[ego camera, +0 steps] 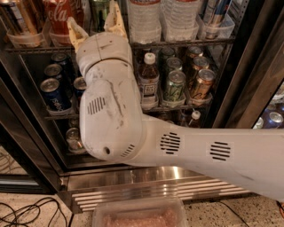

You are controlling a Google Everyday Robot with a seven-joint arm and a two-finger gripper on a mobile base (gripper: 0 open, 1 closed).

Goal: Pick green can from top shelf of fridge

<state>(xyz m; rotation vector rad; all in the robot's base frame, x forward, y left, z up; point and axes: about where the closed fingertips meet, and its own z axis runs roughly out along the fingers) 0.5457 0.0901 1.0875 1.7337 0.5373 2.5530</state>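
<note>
The green can (99, 10) stands on the top shelf (186, 43) of the fridge (222, 102), just right of a red Coca-Cola can (60, 13). Only its slim green body shows, and its top is cut off by the frame edge. My gripper (94, 25) is raised to the shelf's front rail. It is open, with one tan finger (73, 34) left of the can and the other right of it. The white wrist and arm hide the can's base and the shelf below it.
Clear tubs hold water bottles (144, 20) and cans to the right on the top shelf. Lower racks hold blue cans (53, 94), short green cans (175, 85) and a bottle (148, 80). A steel base grille (155, 188) and a plastic container (140, 216) lie below, with cables (26, 213) at the left.
</note>
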